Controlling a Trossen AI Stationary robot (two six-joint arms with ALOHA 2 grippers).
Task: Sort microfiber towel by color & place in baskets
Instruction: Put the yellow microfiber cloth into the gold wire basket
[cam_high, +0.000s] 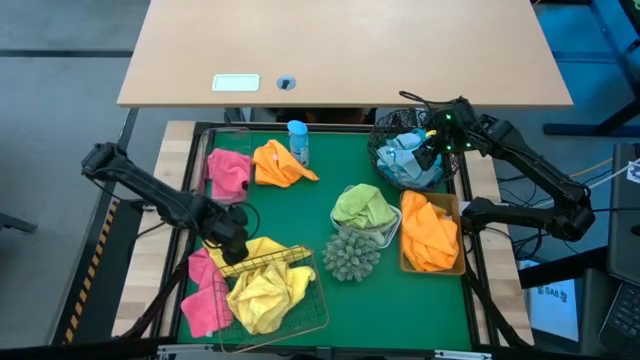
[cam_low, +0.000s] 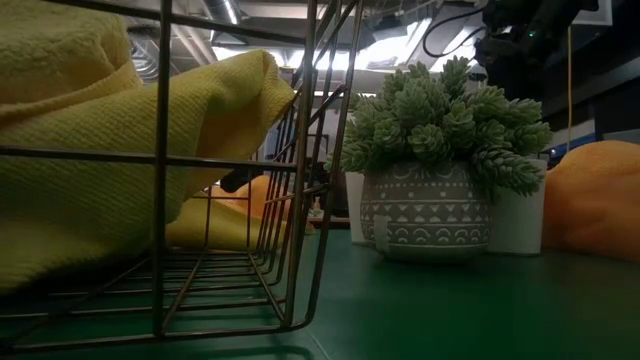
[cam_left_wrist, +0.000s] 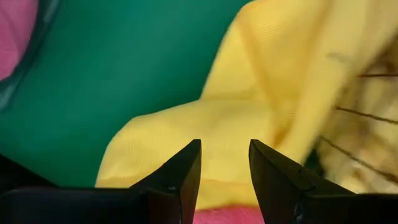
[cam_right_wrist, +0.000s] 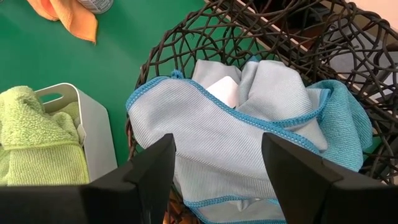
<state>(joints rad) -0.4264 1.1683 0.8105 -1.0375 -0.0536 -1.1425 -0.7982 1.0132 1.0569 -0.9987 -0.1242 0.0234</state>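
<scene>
My left gripper (cam_high: 235, 243) (cam_left_wrist: 225, 143) is open and stands just over a yellow towel (cam_left_wrist: 249, 99). That towel lies on the mat along the far side of the square gold wire basket (cam_high: 318, 300), which holds more yellow cloth (cam_high: 268, 290). My right gripper (cam_high: 432, 152) (cam_right_wrist: 217, 138) is open wide above the round black wire basket (cam_right_wrist: 186, 43), over the grey-blue towels (cam_right_wrist: 224, 143) piled inside. A green towel (cam_high: 362, 205) fills the white tray (cam_right_wrist: 102, 134). Orange towels (cam_high: 430, 232) fill the tan tray (cam_high: 461, 268).
Pink towels lie at the mat's far left (cam_high: 228, 170) and near left (cam_high: 205, 295). An orange towel (cam_high: 280, 163) lies beside the blue spray bottle (cam_high: 297, 142). The spiky green plant in its pot (cam_high: 350, 255) (cam_low: 440, 180) stands mid-mat, right of the gold basket.
</scene>
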